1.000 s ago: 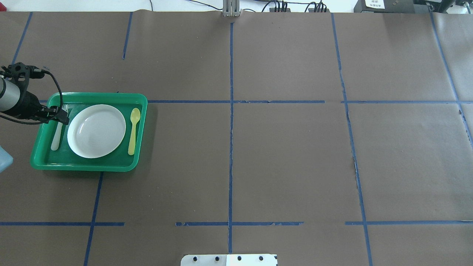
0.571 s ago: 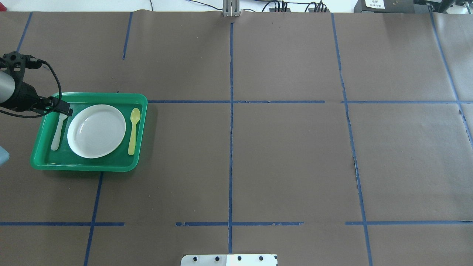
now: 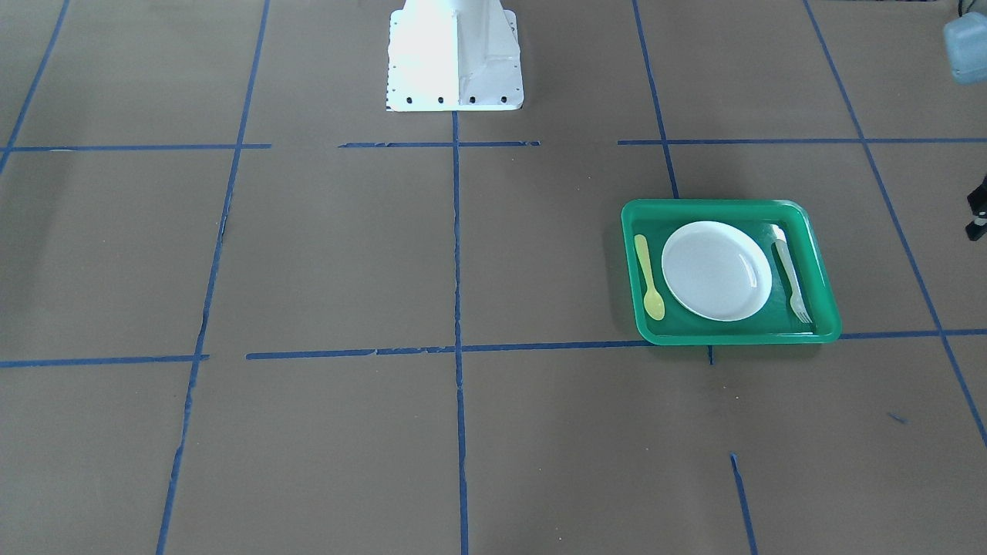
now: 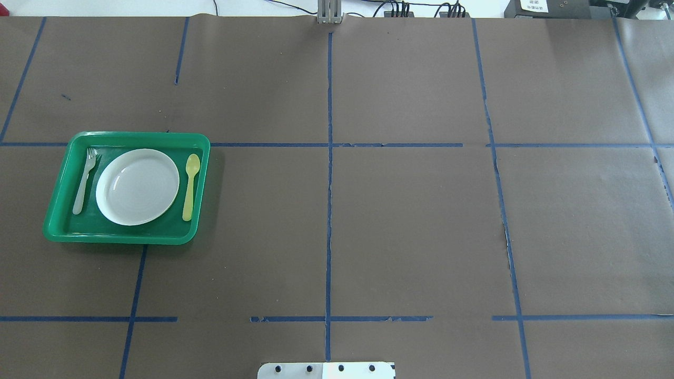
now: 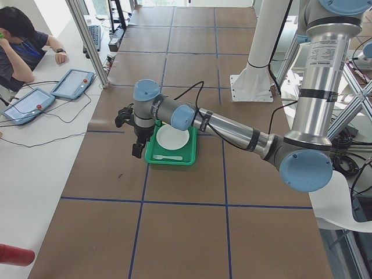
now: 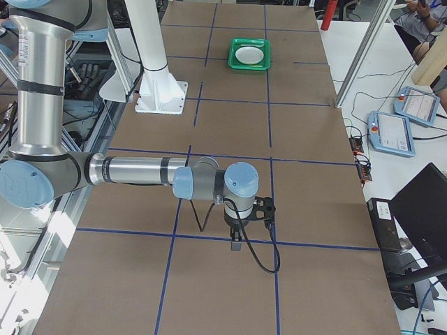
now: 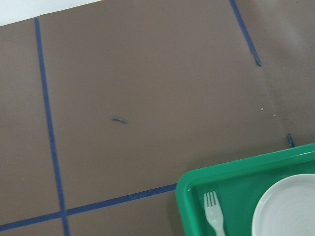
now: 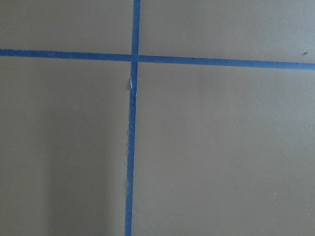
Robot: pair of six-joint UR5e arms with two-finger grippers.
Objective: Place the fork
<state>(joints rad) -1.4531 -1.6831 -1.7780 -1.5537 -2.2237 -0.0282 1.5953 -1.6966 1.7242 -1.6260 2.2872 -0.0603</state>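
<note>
While the slim pale white plastic fork point(image 4: 84, 181) lies flat in the green rectangular plastic tray point(image 4: 131, 238), just left of the round white plate point(image 4: 137, 187), the left gripper point(image 5: 138, 153) hangs left of the tray, clear of the fork, wide open.

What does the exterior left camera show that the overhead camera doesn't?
Only the exterior left view shows the left arm, its tool hanging beside the green tray, and a seated operator at the side desk. Only the overhead view shows the yellow spoon, which the arm hides in the side view. Both show the tray with the white plate in it and the fork lying beside the plate.
</note>
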